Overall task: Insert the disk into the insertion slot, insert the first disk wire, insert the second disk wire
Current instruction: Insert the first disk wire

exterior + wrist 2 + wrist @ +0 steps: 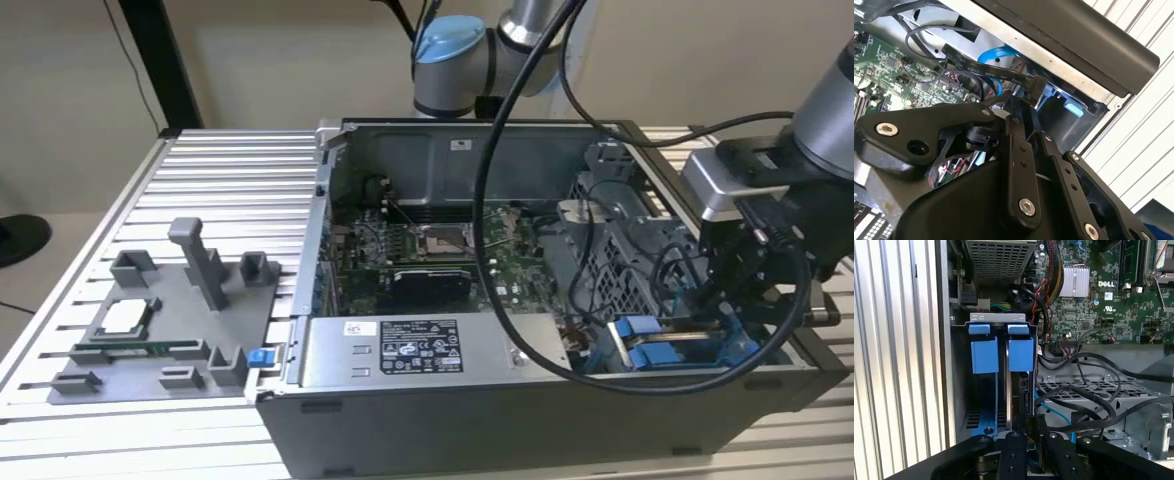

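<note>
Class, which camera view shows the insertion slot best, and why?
The first wrist view: the slot faces it, blue tabs and rails plain. The exterior view shows it behind cables; the second wrist view, a blue corner past the pincer gripping a wire.

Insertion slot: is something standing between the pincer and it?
Yes. A black wire connector sits at the tip of the pincer, facing the disk already in the insertion slot. Loose black cables loop beside that path, not across it.
</note>
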Controlling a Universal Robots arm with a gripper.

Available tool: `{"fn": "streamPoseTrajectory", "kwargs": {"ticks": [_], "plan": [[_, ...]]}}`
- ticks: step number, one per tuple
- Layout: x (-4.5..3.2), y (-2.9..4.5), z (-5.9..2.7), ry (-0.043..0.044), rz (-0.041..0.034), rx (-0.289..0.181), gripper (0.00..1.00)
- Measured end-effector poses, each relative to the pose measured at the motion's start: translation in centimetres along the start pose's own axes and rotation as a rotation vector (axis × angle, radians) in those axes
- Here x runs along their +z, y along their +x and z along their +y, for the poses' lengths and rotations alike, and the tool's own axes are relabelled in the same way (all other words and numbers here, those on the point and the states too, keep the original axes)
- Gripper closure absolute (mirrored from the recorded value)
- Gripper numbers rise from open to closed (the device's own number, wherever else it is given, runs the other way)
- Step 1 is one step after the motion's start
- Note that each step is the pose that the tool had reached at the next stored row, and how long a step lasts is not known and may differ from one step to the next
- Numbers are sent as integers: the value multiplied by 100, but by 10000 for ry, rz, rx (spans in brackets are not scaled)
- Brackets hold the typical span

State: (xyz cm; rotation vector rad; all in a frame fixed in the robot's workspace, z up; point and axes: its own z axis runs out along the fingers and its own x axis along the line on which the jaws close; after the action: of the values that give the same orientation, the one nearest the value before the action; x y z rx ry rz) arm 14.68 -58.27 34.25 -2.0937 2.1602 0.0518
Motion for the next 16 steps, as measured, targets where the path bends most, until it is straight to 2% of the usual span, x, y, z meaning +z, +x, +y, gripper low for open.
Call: {"fn": "streamPoseTrajectory", "kwargs": {"ticks": [12, 16], "plan": [[26, 1, 5, 13, -2, -20, 100], [57, 5, 7, 18, 4, 14, 100]]}}
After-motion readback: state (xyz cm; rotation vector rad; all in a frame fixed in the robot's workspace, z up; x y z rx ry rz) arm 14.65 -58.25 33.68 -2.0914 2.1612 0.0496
